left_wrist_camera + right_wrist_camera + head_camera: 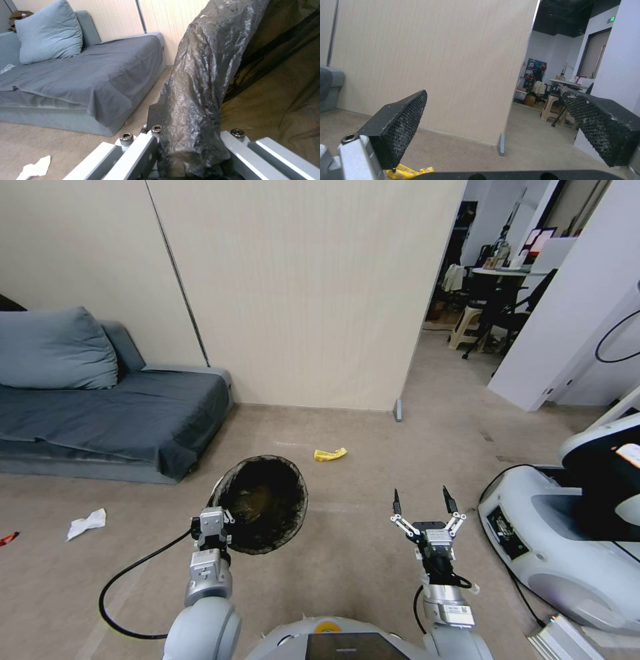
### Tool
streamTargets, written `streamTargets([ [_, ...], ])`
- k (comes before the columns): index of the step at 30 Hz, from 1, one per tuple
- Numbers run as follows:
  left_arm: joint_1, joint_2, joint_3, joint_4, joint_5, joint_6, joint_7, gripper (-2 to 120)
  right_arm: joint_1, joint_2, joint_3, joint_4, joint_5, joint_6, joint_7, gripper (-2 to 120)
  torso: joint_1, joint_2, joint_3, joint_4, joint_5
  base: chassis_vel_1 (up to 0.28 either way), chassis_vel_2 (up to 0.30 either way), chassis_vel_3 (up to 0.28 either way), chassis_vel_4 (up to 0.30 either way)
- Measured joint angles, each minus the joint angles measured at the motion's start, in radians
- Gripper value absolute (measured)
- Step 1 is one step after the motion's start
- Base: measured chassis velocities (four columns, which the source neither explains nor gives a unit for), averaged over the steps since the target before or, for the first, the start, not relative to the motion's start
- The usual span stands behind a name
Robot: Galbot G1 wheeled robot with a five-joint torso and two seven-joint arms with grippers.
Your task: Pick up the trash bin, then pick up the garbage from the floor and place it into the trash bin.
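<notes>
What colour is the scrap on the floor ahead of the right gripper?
Yellow; the scrap shows best in the head view.

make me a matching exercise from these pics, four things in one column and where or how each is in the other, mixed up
Things
1. trash bin
2. yellow scrap
3. white tissue
4. right gripper

Places or states
A. open and empty, above bare floor
B. on the floor near the foot of the beige wall
C. held at its bag-lined rim by the left gripper
D. on the floor in front of the grey sofa

Pairs: 1-C, 2-B, 3-D, 4-A
</notes>
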Motion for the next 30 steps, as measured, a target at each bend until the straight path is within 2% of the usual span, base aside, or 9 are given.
streamTargets([
  [12, 0.000, -0.010, 0.000, -0.001, 0.013, 0.001, 0.000, 1, 0.007, 0.000, -0.002, -0.002, -0.003, 0.004, -0.001, 100, 0.000, 0.000, 0.000, 0.0002, 0.0001, -0.214, 0.202, 0.203, -0.194],
  [13, -0.001, -0.010, 0.000, 0.000, 0.013, 0.001, 0.000, 1, 0.007, 0.000, -0.001, -0.002, -0.004, 0.005, -0.001, 100, 0.000, 0.000, 0.000, -0.0003, -0.0008, -0.274, 0.284, 0.294, -0.265],
  [15, -0.001, -0.011, 0.002, 0.000, 0.013, 0.001, 0.000, 1, 0.007, 0.000, 0.000, -0.002, -0.004, 0.006, -0.001, 100, 0.000, 0.000, 0.000, 0.0001, 0.0007, -0.279, 0.294, 0.294, -0.292],
  [18, -0.004, -0.011, 0.003, 0.000, 0.014, 0.001, 0.000, 1, 0.006, 0.000, 0.005, -0.002, -0.005, 0.007, -0.003, 100, 0.000, 0.000, 0.000, -0.0002, -0.0007, -0.297, 0.302, 0.293, -0.310],
  [19, -0.003, -0.012, 0.004, 0.001, 0.014, 0.001, 0.000, 1, 0.007, 0.000, 0.006, -0.002, -0.005, 0.009, -0.003, 100, 0.000, 0.000, 0.000, 0.0002, 0.0003, -0.299, 0.320, 0.298, -0.299],
  [21, -0.004, -0.011, 0.003, 0.002, 0.014, 0.001, 0.000, 1, 0.007, 0.000, 0.007, -0.002, -0.005, 0.010, -0.003, 100, 0.000, 0.000, 0.000, -0.0004, -0.0005, -0.311, 0.316, 0.313, -0.299],
  [22, -0.003, -0.011, 0.003, 0.002, 0.014, 0.000, 0.000, 1, 0.007, 0.000, 0.007, -0.003, -0.006, 0.011, -0.003, 100, 0.000, 0.000, 0.000, 0.0001, 0.0004, -0.324, 0.312, 0.301, -0.326],
  [30, -0.003, -0.013, 0.002, 0.006, 0.016, -0.001, -0.001, 1, 0.009, 0.000, 0.008, -0.008, -0.007, 0.020, -0.015, 100, 0.000, 0.000, 0.000, -0.0001, -0.0002, -0.291, 0.293, 0.300, -0.298],
])
